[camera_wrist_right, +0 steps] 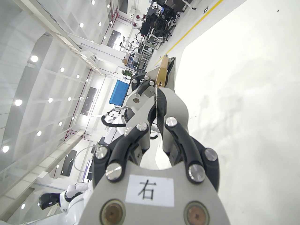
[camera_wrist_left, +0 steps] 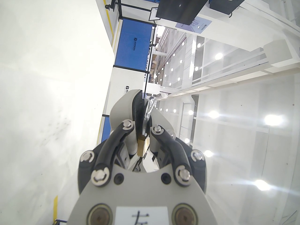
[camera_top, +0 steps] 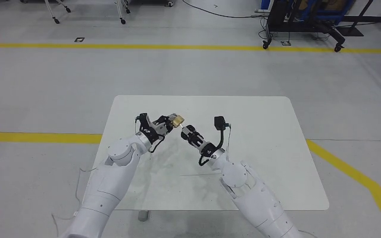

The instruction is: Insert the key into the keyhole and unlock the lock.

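Table: I have both arms over the white table (camera_top: 268, 172), and the two grippers meet tip to tip above its middle.

Left gripper: the left gripper (camera_top: 169, 123) is pinching the padlock, with one pale finger (camera_wrist_left: 124, 108) pressed against each side of it.

Padlock: the padlock (camera_wrist_right: 161, 73) is held up off the table in that grip. In my left wrist view its brass body sits between the fingers, with a silver metal part running on toward the fingertips. From the right wrist I see it edge-on, with the end face toward the right gripper.

Keyhole: the keyhole (camera_wrist_right: 159, 84) is a small dark mark on that end face.

Right gripper: the right gripper (camera_wrist_right: 157, 92) is nipped tight on the key, with no gap between the pads beyond the metal itself.

Key: the key (camera_wrist_right: 155, 104) is a thin silver blade seen edge-on between the black pads. It points straight at the padlock.

Key tip: it sits right at the padlock's end face, just beside the keyhole. I cannot tell whether it has gone in.

Floor: the pale floor has yellow lines (camera_top: 178, 46) beyond the table and at its sides.
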Action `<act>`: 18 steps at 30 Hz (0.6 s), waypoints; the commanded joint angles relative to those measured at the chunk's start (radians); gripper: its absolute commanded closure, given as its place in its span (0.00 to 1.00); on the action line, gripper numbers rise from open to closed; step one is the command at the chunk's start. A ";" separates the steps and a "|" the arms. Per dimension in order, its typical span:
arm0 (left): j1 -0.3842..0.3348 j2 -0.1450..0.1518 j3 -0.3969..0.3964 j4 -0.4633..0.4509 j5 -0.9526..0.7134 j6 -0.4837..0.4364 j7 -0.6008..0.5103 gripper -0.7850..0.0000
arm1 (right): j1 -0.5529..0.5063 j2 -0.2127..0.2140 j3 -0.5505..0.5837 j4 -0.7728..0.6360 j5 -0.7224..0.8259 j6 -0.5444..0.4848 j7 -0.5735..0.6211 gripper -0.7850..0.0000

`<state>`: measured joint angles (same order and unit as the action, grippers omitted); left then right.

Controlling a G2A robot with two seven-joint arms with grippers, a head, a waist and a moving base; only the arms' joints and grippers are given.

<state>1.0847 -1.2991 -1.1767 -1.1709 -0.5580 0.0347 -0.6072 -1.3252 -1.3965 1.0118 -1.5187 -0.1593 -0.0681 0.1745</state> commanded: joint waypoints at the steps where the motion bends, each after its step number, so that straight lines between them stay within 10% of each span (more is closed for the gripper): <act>1: 0.000 0.000 0.000 0.000 0.001 0.001 -0.002 1.00 | 0.003 -0.001 -0.002 0.003 0.000 0.008 -0.001 1.00; 18: 0.001 0.003 0.005 -0.013 0.074 -0.024 -0.009 1.00 | 0.014 -0.005 0.008 0.013 0.011 0.029 0.019 1.00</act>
<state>1.0855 -1.2963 -1.1719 -1.1828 -0.4932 0.0132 -0.6157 -1.3127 -1.4022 1.0185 -1.5068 -0.1485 -0.0395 0.1886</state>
